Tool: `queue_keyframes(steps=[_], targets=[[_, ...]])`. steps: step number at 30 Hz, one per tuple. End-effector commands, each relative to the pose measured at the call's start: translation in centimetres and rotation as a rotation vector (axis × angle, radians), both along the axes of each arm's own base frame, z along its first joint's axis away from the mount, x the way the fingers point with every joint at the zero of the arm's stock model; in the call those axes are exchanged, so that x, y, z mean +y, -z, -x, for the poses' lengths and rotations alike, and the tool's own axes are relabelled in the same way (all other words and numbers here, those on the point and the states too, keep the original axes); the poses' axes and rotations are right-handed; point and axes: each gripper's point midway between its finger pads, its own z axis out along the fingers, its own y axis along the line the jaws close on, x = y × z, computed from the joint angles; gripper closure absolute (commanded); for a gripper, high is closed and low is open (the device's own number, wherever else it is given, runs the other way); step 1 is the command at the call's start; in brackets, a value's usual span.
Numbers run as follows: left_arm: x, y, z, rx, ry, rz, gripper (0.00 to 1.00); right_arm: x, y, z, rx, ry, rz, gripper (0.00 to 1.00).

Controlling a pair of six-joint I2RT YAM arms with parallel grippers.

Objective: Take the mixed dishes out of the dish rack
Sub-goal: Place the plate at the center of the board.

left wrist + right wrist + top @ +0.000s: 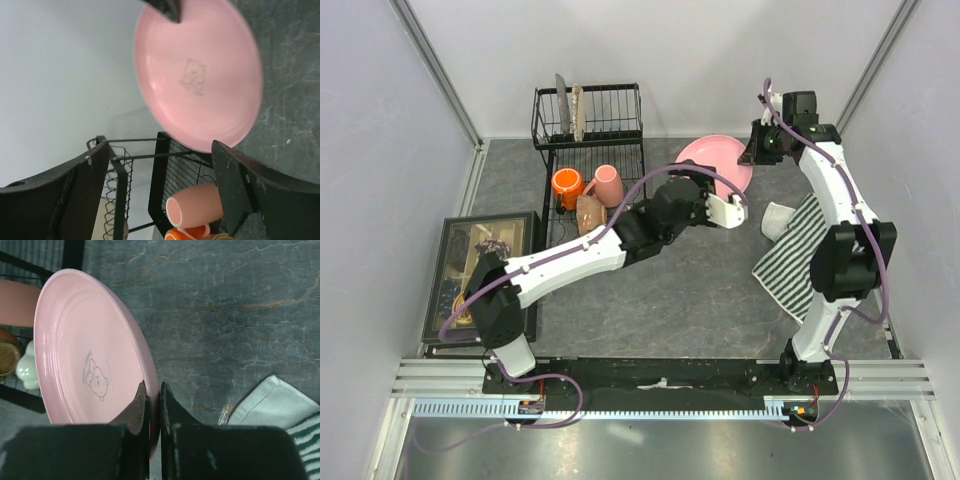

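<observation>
Right gripper (154, 390) pinches pink dish (85, 340) rim; left gripper (160, 155) spread, empty. Back the left away first, then lower dish slowly onto table (700, 300).

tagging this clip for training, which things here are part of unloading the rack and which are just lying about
Job: rack; pink dish, clamped by the right gripper; orange mug; pink mug; tan bowl.
Lying about: striped cloth; trinket box.
</observation>
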Motion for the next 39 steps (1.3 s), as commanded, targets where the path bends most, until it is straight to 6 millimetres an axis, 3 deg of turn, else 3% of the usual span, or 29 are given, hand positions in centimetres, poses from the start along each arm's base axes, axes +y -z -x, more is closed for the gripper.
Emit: queue_keyframes(steps=[1, 8, 13, 17, 25, 39], targets=[[3.5, -4.3, -0.5, -0.043, -0.093, 0.164, 0.11, -0.3, 0.7, -3.7, -0.075, -0.002, 0.018, 1.00], [6.1, -2.8, -0.6, 0.009, -0.143, 0.199, 0.11, 0.3, 6.6, -7.7, -0.045, -0.015, -0.008, 1.00], [6.7, -1.6, -0.4, 0.031, -0.152, 0.193, 0.11, 0.6, 10.2, -8.6, -0.017, -0.036, -0.007, 1.00], [6.9, -1.0, -0.4, 0.037, -0.159, 0.190, 0.11, 1.0, 12.7, -8.5, 0.006, -0.054, -0.023, 1.00], [7.3, -0.5, -0.6, 0.032, -0.170, 0.183, 0.11, 1.1, 15.8, -7.0, 0.062, -0.077, -0.030, 1.00], [8.7, -0.2, -0.1, 0.029, -0.184, 0.177, 0.11, 1.0, 17.7, -3.6, 0.111, -0.098, -0.011, 1.00]])
